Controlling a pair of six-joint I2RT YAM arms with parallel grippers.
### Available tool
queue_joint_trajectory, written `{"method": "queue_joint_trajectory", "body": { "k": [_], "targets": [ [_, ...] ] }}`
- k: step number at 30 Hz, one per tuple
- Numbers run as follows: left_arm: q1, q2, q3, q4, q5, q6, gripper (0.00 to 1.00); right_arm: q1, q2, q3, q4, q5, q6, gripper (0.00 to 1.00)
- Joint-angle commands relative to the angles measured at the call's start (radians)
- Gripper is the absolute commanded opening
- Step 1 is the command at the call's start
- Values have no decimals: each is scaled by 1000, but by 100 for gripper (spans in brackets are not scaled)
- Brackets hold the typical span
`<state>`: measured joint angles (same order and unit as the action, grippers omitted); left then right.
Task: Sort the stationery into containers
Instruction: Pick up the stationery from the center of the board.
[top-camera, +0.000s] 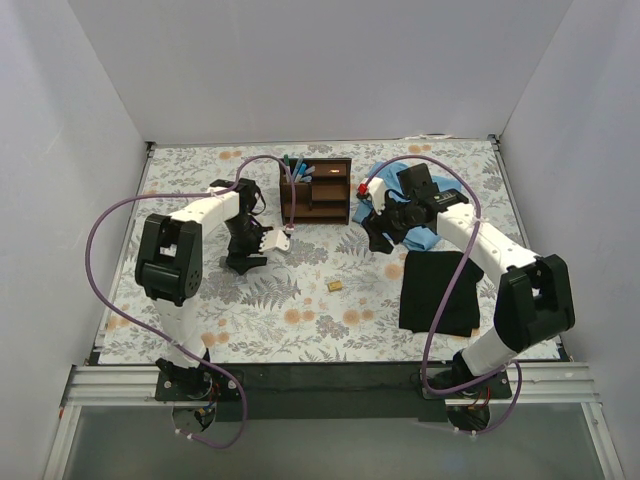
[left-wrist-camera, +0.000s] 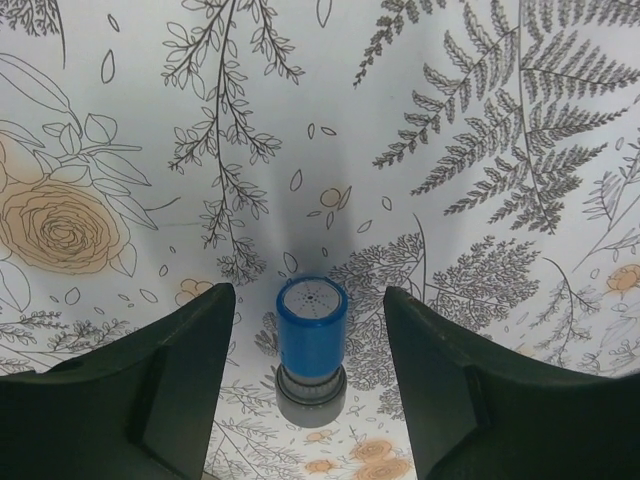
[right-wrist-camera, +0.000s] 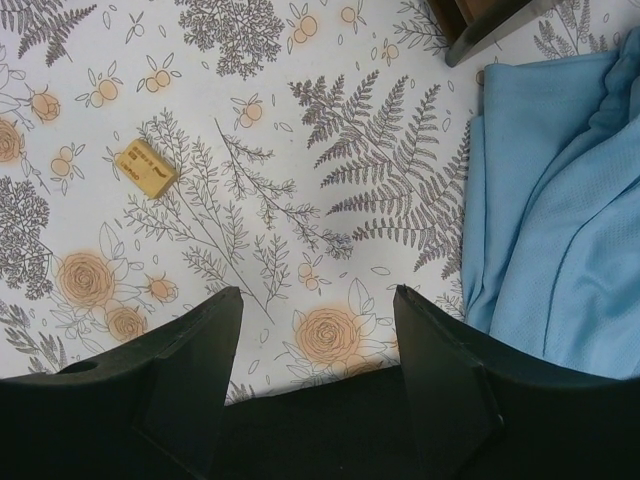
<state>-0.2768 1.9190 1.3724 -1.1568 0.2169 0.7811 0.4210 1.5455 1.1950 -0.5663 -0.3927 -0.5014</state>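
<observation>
A short blue-and-white cylinder stands upright on the floral table. It sits between the open fingers of my left gripper, which touch nothing. In the top view my left gripper hangs left of the dark brown wooden organizer. Several pens stand in the organizer's tall slots. A tiny tan block lies on the table and shows up left in the right wrist view. My right gripper is open and empty above the table, right of the organizer.
A light blue cloth lies crumpled right of the organizer and under my right arm, and also shows in the right wrist view. A black cloth lies at the right front. White walls enclose the table.
</observation>
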Motion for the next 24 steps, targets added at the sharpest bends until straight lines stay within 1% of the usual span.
{"method": "queue_joint_trajectory", "body": {
  "k": [1,4,7,8,9,10,11,12,13,15,16,17,18,19,20,21,24],
  "targets": [
    [7,5,4,49,-24,10,60,1,21,43,25,8,-5,71],
    [8,11,-18,66,-34,9,56,1,28,48,25,11,-5,71],
    [14,12,-45,84,-47,12,47,-1,34,48,26,15,-5,71],
    [17,8,-53,91,-51,12,42,1,36,48,26,15,-5,71],
    [19,9,-56,91,-54,10,33,1,36,51,25,17,-5,71],
    [22,11,-49,72,-56,7,27,1,38,51,26,17,-5,71],
    [27,12,-36,60,-48,-11,24,-1,38,52,25,23,-5,71],
    [31,17,-21,43,-39,-17,18,1,38,52,25,28,-5,71],
    [34,14,-4,8,-33,-23,15,1,38,54,23,32,-5,71],
    [42,6,62,-27,-7,-49,10,-1,36,54,20,44,-9,71],
    [41,2,97,-73,12,-58,8,-1,36,55,17,48,-11,71],
    [42,-2,175,-96,28,-72,7,1,36,54,14,54,-12,71],
    [42,2,233,-124,82,-101,6,-1,36,54,14,57,-15,71],
    [41,12,288,-182,102,-118,6,1,36,55,13,60,-16,71],
    [41,21,415,-220,125,-129,6,1,34,54,11,64,-16,71],
    [41,34,462,-234,148,-191,6,-1,34,52,11,69,-17,71],
    [41,17,565,-234,220,-204,4,1,36,52,3,81,-17,71]
  ]
}}
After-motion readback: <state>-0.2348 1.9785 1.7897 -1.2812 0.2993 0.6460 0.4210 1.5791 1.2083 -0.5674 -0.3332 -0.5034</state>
